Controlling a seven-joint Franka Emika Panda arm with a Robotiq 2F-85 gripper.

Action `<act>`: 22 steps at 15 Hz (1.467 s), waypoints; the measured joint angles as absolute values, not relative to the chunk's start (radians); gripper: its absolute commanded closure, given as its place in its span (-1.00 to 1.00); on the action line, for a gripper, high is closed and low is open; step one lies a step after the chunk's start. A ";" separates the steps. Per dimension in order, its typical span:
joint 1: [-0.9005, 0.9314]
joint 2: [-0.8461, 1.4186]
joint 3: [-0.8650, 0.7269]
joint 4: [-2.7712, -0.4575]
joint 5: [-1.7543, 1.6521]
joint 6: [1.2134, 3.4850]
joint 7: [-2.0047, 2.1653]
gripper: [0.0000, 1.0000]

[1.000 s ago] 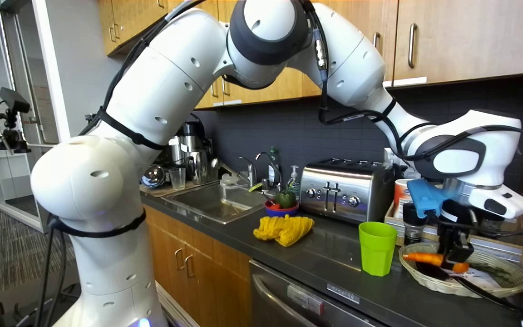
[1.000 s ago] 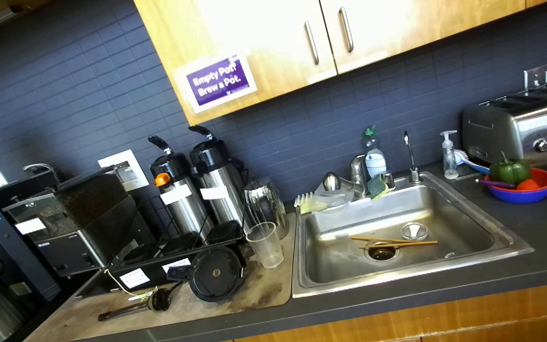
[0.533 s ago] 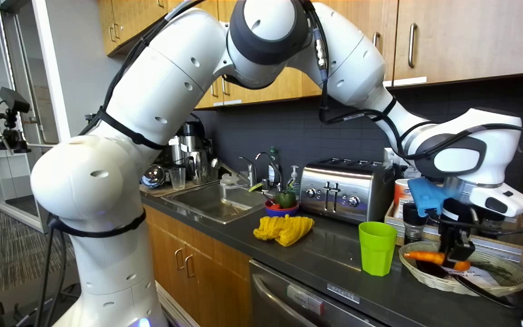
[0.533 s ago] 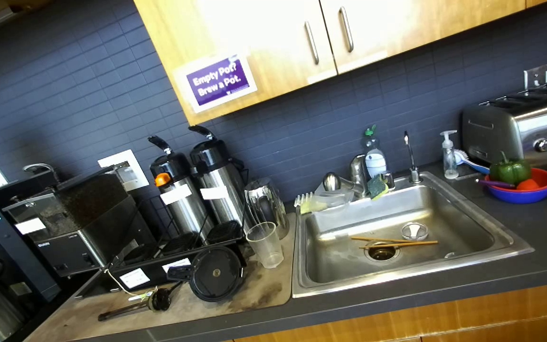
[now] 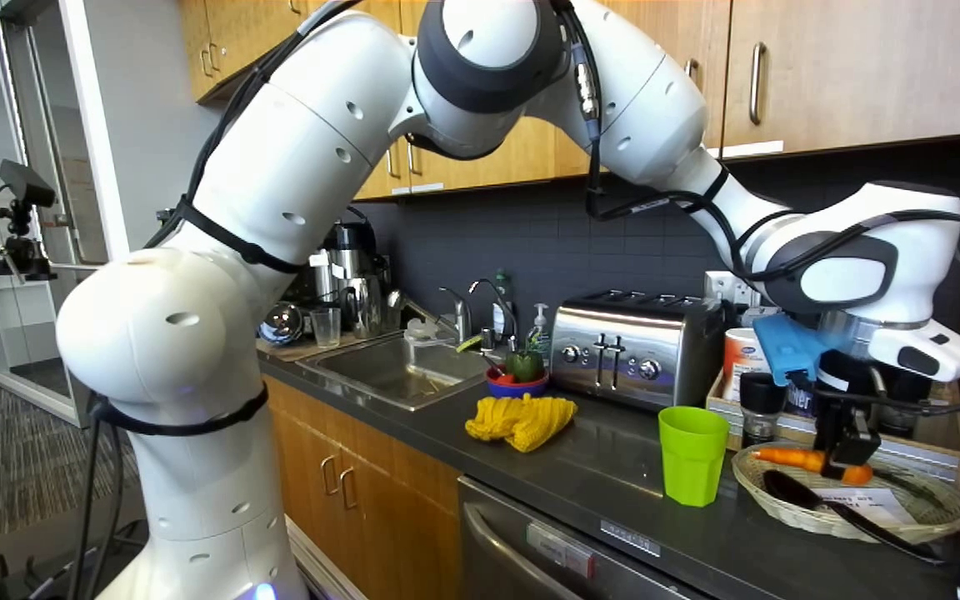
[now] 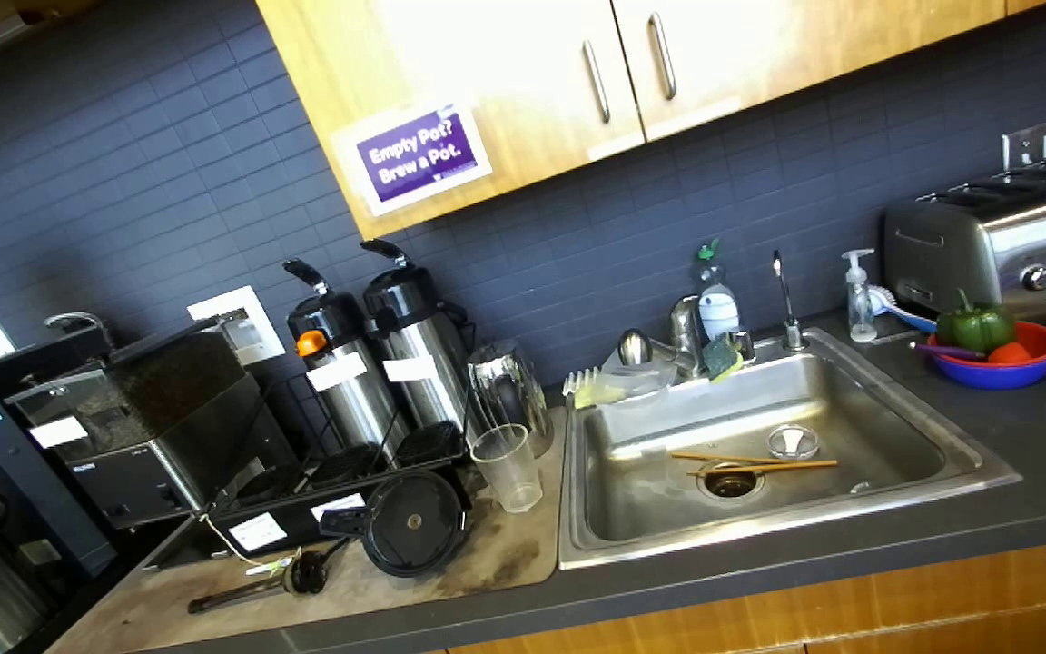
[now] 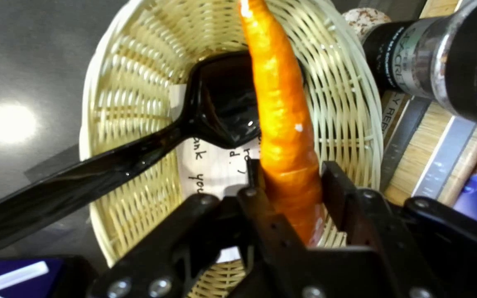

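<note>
Carrot point(image 7: 284, 111) and tool point(image 7: 292, 174) have risen slightly, the tool partly closed, gripping the carrot's thick end.

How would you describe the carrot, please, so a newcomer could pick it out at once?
In an exterior view, go right from the silver toaster, past the green cup, to the wicker basket. There the gripper holds the carrot. It is long, tapered and bright orange, unlike the black spoon and white note below.

My Panda arm point(image 5: 488, 83) arches from lower left over top centre; my Robotiq gripper point(image 5: 847, 458), lower right, points down, clamped.
</note>
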State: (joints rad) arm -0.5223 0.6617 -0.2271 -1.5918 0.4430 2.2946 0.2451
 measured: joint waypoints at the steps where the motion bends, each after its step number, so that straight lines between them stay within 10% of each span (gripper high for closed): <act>1: -0.522 0.657 -0.228 -1.592 0.443 2.295 0.246 0.72; 22: -0.523 0.551 -0.241 -1.673 0.443 2.461 0.245 0.72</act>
State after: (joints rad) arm -0.5228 0.5507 -0.2413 -1.6733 0.4430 2.4606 0.2448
